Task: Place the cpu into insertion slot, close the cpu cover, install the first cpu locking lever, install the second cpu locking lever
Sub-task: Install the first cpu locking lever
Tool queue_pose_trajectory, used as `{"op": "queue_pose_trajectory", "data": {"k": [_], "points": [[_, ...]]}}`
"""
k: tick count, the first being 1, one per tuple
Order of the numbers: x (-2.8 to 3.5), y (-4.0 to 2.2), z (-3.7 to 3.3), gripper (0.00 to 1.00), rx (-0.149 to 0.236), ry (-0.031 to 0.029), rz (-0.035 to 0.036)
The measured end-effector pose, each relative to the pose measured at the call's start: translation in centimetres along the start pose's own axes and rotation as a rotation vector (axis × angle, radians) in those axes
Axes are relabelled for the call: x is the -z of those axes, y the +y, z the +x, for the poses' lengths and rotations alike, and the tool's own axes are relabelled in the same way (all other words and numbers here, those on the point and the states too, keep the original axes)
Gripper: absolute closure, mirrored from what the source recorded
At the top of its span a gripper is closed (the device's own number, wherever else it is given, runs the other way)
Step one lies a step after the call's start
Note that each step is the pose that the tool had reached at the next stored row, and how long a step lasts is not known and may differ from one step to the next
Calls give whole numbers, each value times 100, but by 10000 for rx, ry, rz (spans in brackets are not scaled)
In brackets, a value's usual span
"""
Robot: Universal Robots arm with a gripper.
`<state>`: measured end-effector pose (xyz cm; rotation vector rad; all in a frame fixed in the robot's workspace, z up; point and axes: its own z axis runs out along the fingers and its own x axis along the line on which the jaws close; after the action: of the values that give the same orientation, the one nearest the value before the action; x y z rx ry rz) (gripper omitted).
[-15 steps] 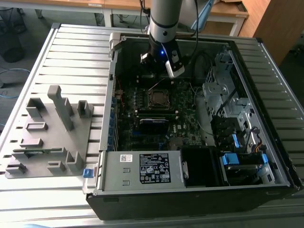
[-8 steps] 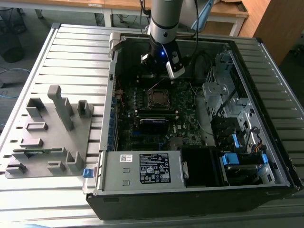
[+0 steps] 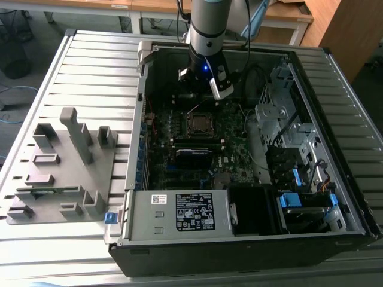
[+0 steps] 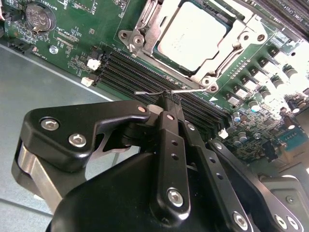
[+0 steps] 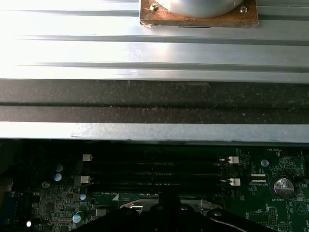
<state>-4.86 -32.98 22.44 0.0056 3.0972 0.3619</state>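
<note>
Your gripper (image 4: 170, 100) has its two black fingers (image 4: 169, 140) drawn together with no gap at the tips. In the second wrist view those tips meet a thin wire locking lever (image 4: 147, 92), which runs across just in front of them. The wire is not pinched between the tips.

Just beyond the lever lies the cpu (image 4: 193, 34), flat and silver-grey, seated in its socket. The cpu cover (image 4: 150, 29) is down around it, its metal frame lying along the chip's edges. In the exterior view, the insertion slot (image 3: 199, 122) sits on the green motherboard (image 3: 230, 134), directly below your arm's wrist (image 3: 203, 66).

Between your fingertips and the socket run the long black memory slots (image 4: 130, 72), close under the lever. A row of small silver capacitors (image 4: 256, 92) stands beside the socket, and a coin cell battery (image 4: 38, 17) lies further off on the board.

All of this sits inside an open computer case (image 3: 134, 149), whose walls rise around your working space. The power supply (image 3: 179, 212) sits at the case's near end. Outside the case, on the exterior view's left, a grey parts fixture (image 3: 60, 173) rests on the slatted metal table (image 3: 90, 66).
</note>
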Motion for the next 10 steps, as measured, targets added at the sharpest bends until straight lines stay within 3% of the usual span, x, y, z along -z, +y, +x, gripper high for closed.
{"op": "queue_pose_trajectory", "data": {"k": [10], "points": [[-45,-10,-24,89,0,1,9]]}}
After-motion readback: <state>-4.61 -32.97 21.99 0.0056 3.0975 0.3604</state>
